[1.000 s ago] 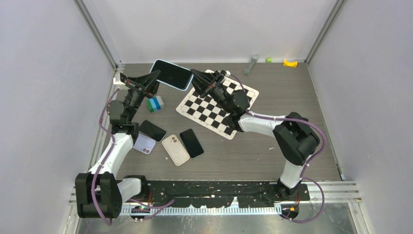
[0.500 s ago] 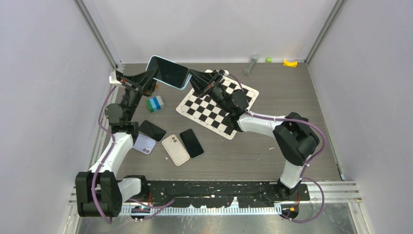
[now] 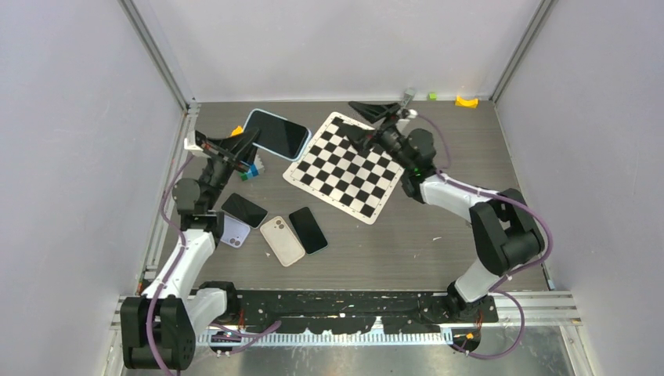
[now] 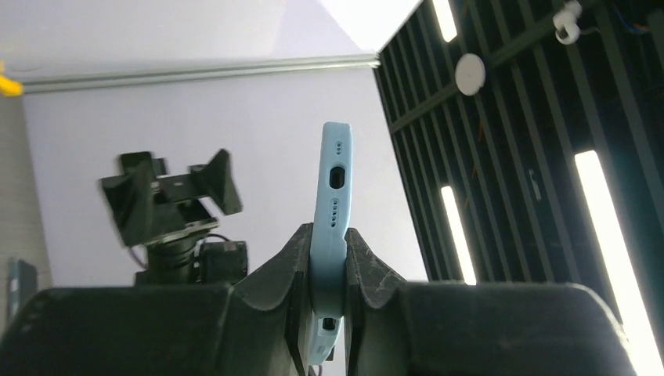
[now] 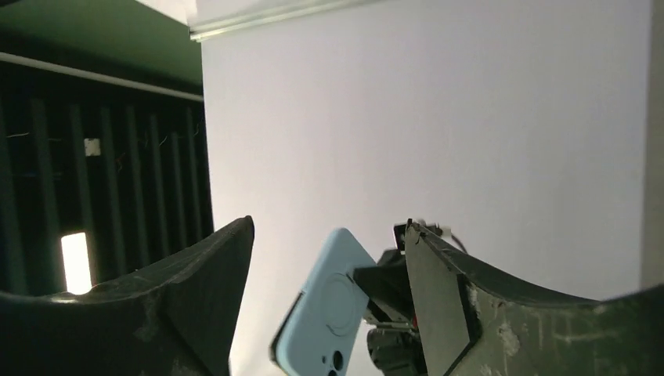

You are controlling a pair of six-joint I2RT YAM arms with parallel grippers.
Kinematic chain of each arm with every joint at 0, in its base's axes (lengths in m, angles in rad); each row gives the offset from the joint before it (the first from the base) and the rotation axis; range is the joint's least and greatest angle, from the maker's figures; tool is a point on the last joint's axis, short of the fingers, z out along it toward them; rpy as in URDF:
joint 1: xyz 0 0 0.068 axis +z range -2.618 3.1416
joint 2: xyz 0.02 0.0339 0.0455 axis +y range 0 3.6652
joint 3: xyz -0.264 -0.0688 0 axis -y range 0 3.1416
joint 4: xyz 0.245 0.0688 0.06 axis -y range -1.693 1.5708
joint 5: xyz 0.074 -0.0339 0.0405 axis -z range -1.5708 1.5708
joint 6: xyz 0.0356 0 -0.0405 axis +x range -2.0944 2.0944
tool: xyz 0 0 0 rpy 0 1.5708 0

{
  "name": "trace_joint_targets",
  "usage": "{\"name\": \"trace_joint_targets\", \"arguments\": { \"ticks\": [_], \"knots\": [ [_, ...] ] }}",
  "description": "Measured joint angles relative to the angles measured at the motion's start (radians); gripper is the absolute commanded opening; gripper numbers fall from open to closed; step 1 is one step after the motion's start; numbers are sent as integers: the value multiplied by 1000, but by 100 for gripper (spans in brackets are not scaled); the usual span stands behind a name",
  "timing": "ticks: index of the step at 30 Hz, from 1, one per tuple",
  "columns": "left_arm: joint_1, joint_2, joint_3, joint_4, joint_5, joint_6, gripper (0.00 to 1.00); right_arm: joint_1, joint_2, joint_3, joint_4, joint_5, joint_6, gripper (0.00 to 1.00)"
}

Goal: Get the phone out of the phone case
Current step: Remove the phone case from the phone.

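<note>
Only left claw [image 4: 329,239] on the cased phone [image 4: 335,172]

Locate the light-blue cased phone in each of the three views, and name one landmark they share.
Top external: cased phone at upper left, beside the chessboard, its left end in the left pincer.
Left wrist: cased phone at centre, edge-on and upright, clamped between that pincer's fingers.
Right wrist: cased phone at bottom centre, its back and camera cut-out facing the lens.
Shared landmark: the left pincer gripping it, visible in all three views.

Checkered mat [image 3: 350,166] mid-table, yellow piece [image 3: 467,101] and green cube [image 3: 431,95] at far edge, blue-green block [image 3: 250,168] left of mat
</note>
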Motion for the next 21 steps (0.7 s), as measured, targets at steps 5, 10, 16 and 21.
{"name": "trace_joint_targets", "arguments": {
  "ticks": [5,10,16,21],
  "knots": [
    [10,0,-133,-60,-2,8,0,-106,-63,-48,-11,-43,-129,55],
    [11,16,-177,-139,-2,11,0,-41,-119,28,-158,-166,-360,53],
    [11,16,-181,-141,-13,-19,0,128,-185,201,-470,-233,-706,61],
    [11,24,-200,-121,-28,-60,0,172,-185,224,-538,-243,-811,61]
  ]
}}
